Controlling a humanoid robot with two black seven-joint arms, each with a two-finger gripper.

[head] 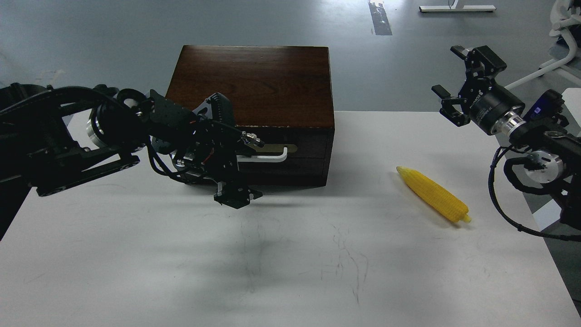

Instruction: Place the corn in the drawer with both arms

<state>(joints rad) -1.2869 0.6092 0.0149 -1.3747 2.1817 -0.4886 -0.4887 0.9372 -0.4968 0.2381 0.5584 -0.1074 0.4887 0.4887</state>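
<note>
Left tool (236, 150) at the drawer (290, 150) handle (268, 156), centre frame, grip unclear | right tool (456, 84) spread wide, upper right | corn (433, 194) lying on desk (290, 254), right of centre | risk: fingers slipping off the thin handle, drawer stays closed

a robotics lab: a bare white bench (290, 272) on a grey painted floor (113, 32), with white equipment frames (456, 7) far right.
</note>
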